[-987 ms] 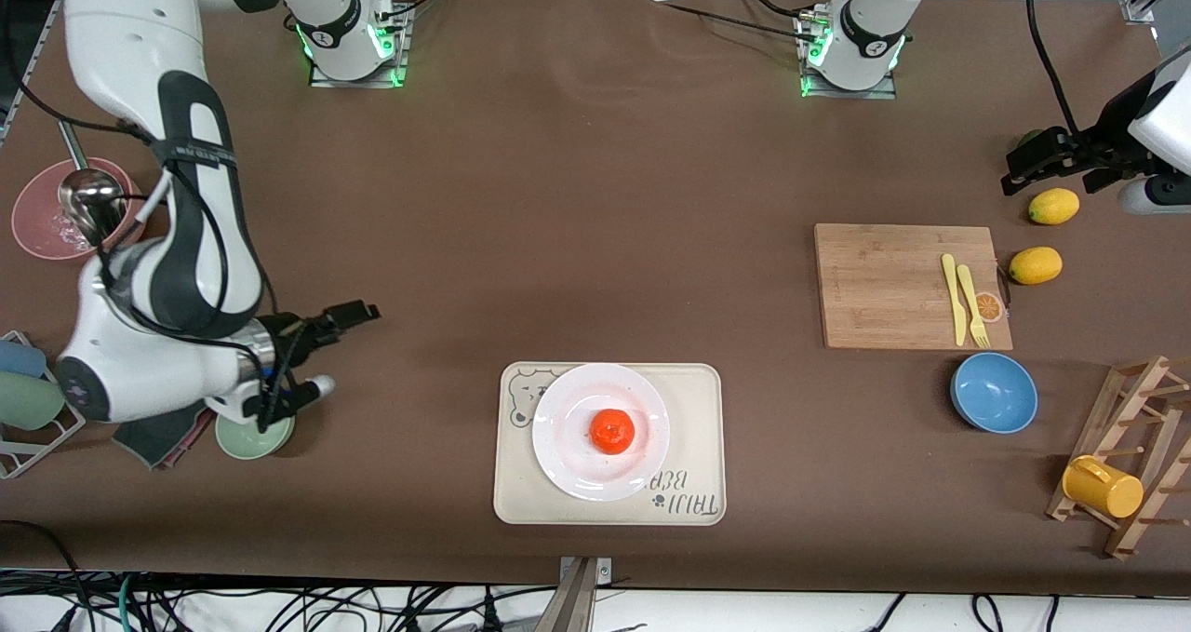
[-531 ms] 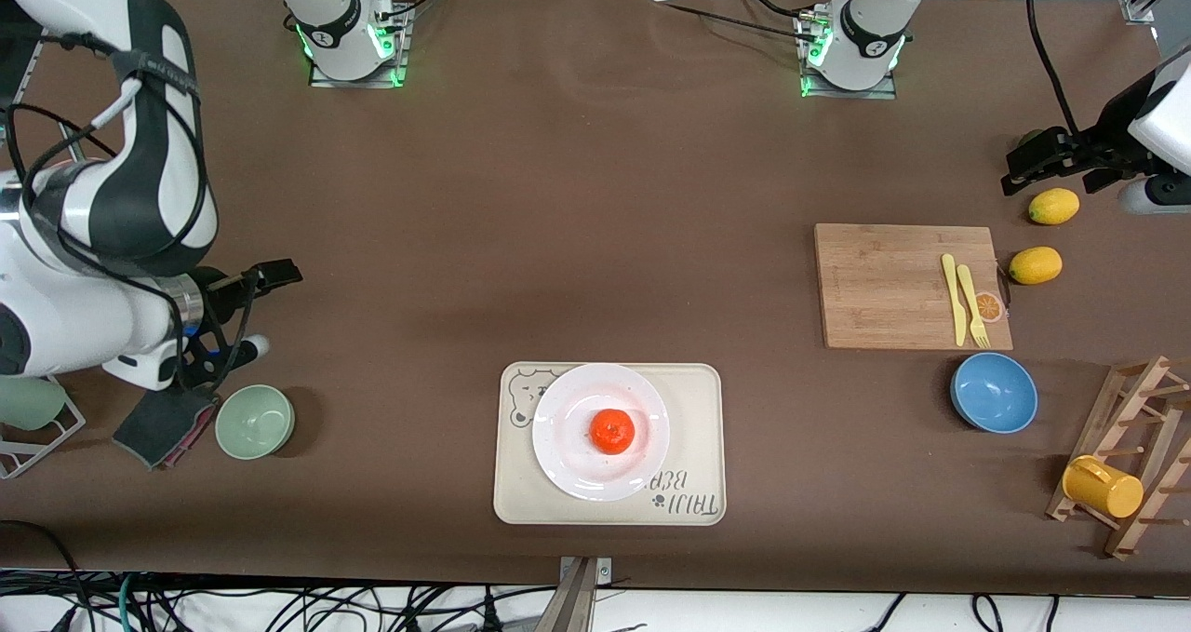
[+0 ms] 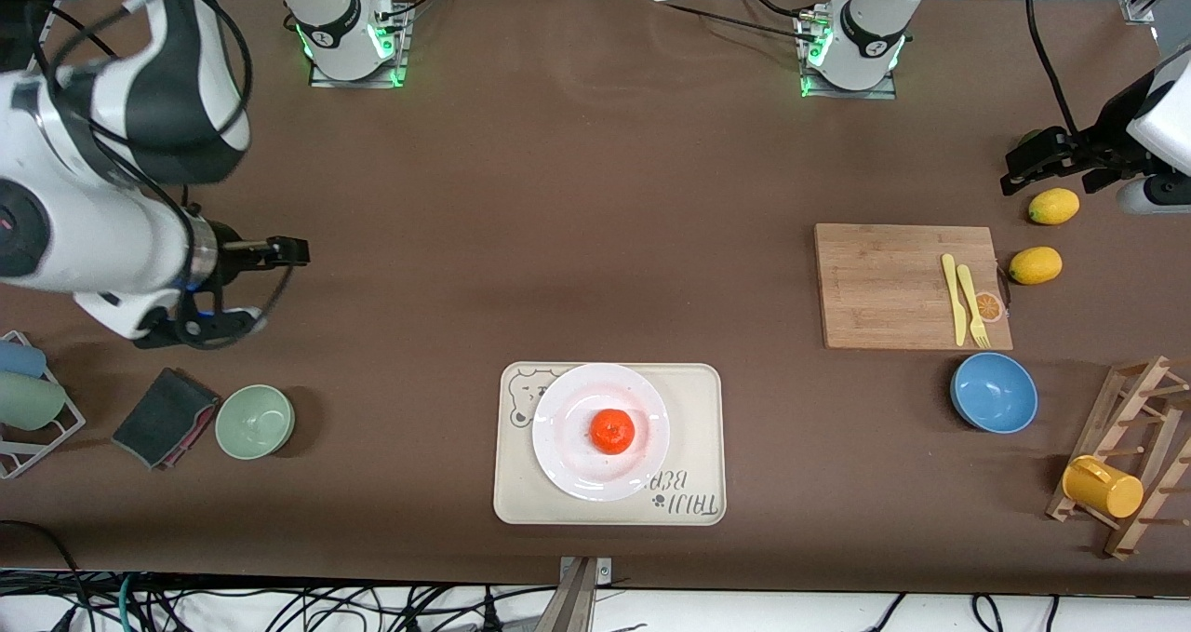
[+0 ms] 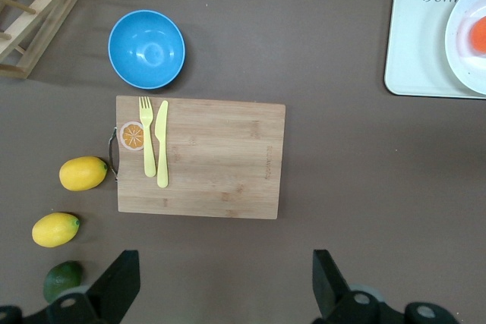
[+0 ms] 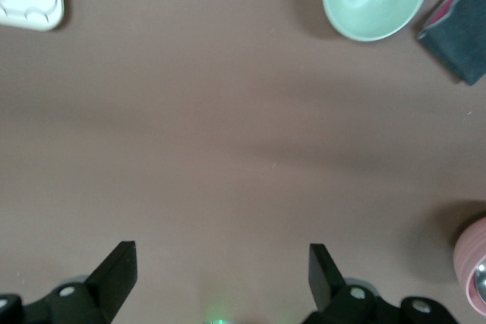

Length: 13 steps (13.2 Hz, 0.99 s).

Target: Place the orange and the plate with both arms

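**Orange and plate set on the tray; both arms clear**

You see the small round orange-red mandarin orange [image 3: 612,431] resting in the middle of the round white speckled plate [image 3: 569,399], and that plate sits on the beige rectangular bear-printed tray [image 3: 702,427] close to the table's front-camera edge, about midway along it. Judged from that, the placing looks done, with nothing left to set down.

Your right gripper [image 3: 249,283] hangs over bare brown tabletop at the right arm's end of the table, fingers spread wide and holding nothing. Your left gripper [image 3: 1050,159] hovers over the left arm's end, near the yellow lemons [image 3: 1053,206], also spread wide and empty. All that seems to remain is parking the arms.
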Tool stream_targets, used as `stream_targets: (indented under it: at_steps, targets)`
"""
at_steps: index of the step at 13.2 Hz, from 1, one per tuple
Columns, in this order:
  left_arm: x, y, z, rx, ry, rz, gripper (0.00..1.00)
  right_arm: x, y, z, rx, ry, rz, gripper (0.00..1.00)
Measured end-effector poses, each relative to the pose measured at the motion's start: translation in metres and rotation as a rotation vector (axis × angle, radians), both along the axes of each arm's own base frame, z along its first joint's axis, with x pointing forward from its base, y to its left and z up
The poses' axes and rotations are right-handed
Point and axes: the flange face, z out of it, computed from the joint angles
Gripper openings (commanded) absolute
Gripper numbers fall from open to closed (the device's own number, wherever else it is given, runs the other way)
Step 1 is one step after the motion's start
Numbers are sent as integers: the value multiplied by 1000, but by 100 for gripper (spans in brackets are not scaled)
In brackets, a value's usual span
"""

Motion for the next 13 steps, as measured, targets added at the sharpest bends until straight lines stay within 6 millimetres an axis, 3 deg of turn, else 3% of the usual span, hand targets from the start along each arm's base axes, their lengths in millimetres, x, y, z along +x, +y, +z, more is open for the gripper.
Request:
stream_targets:
  at_steps: [4,9,11,13]
  targets:
    - [0,0,0,0,0,0,100,-54,-60,37,51,-70,-76,100]
    - [0,0,0,0,0,0,100,-81,-124,75,23,-99,-162,100]
    - [0,0,0,0,0,0,100,-91,-133,87,-10,-83,-165,100]
    - [0,0,0,0,0,0,100,-91,-130,85,-14,-84,-158,100]
